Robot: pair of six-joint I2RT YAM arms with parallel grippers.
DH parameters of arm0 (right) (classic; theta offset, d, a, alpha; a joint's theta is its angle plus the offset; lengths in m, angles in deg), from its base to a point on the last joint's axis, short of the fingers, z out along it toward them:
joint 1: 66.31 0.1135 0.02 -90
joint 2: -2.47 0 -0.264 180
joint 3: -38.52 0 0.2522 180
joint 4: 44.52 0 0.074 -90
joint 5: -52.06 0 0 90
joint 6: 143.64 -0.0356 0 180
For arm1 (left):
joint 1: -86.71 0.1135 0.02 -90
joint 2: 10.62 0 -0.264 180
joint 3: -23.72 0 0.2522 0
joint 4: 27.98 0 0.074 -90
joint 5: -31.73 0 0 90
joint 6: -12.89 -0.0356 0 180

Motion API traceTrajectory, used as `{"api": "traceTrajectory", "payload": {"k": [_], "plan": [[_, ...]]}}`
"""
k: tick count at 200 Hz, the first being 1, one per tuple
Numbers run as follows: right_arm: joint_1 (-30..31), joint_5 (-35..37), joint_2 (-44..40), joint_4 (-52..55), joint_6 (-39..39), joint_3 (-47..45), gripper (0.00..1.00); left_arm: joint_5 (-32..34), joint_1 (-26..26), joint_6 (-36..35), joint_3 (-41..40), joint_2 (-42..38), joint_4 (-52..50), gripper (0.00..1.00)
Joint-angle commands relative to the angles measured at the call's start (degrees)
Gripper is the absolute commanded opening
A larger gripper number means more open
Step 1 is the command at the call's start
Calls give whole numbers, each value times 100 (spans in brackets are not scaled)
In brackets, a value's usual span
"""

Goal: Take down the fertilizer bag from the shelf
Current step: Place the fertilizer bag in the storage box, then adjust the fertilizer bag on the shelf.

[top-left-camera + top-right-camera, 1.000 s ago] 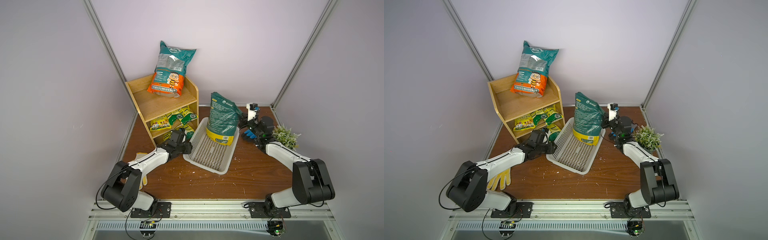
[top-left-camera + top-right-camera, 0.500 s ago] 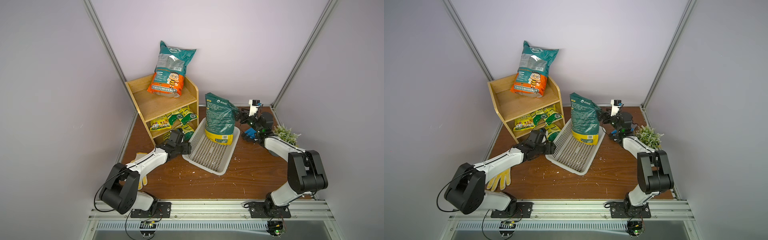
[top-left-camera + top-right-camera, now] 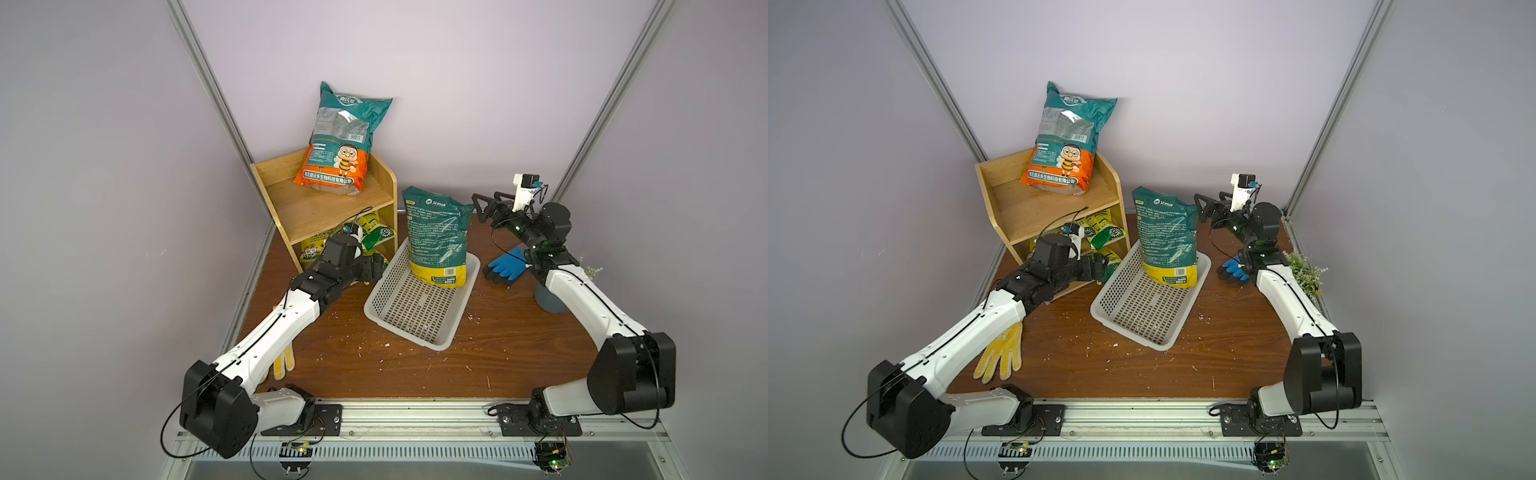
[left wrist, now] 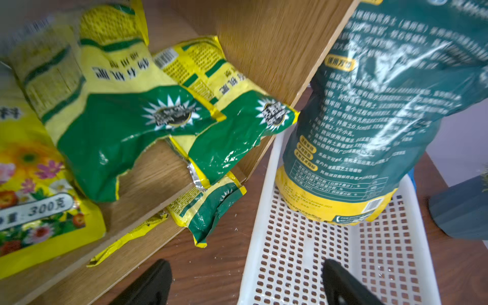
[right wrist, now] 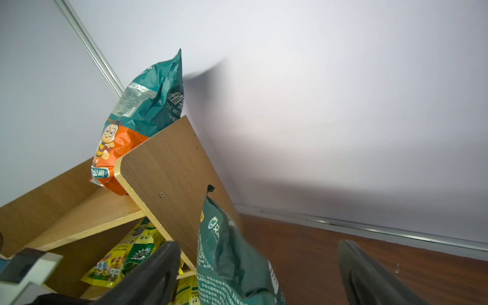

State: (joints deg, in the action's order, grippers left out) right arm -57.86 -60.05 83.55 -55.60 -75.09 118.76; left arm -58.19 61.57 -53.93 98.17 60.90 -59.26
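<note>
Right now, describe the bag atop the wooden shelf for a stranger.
Find the light-wood three-tier shelf at the back. On top leans a tall teal plastic bag, orange below. Only it shows a cartoon bee; the green bag stands in the white plastic basket.

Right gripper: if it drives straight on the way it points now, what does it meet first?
Probably the dark green bag standing in the white basket: in the wrist view its top lies between the open jaws of the right gripper. The shelf side panel is behind it.
</note>
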Motion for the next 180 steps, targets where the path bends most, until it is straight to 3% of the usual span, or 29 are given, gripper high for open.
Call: {"api": "traceTrajectory", "payload": {"k": [1, 15, 23, 40, 52, 66, 77, 88, 104, 144, 180], "plan": [[526, 972, -280, 1033, 1171, 604, 100, -50, -129, -190, 270, -185, -261, 93], [1037, 1743, -215, 1785, 1926, 1080, 100, -30, -307, -247, 533, -220, -259, 93], [1162, 1747, -158, 2023, 2055, 1270, 100, -16, -397, -285, 691, -236, -259, 93], [1101, 850, -125, 1784, 1436, 1287, 100, -47, -448, -312, 1076, -231, -251, 94], [987, -265, -179, 949, 806, 994, 100, -38, -448, -344, 1338, -238, -155, 95], [948, -1042, -108, 136, -45, 914, 99, -48, -438, -383, 1587, -270, 67, 100], [1074, -1430, 120, 374, -218, 1355, 93, -50, -370, -350, 1777, -279, 232, 99], [1380, -1240, 396, 1202, 27, 1969, 86, -120, -144, -141, 1950, -263, 319, 99], [1946, -798, 699, 1858, 458, 2516, 84, -26, 361, 388, 1998, -259, 341, 99], [2740, -224, 1450, 1834, 260, 3307, 74, 1127, 768, 550, 1565, -611, 635, 99], [3148, 16, 2383, 1951, 194, 4417, 67, 1144, 810, 471, 937, -1088, 1337, 99]]}}
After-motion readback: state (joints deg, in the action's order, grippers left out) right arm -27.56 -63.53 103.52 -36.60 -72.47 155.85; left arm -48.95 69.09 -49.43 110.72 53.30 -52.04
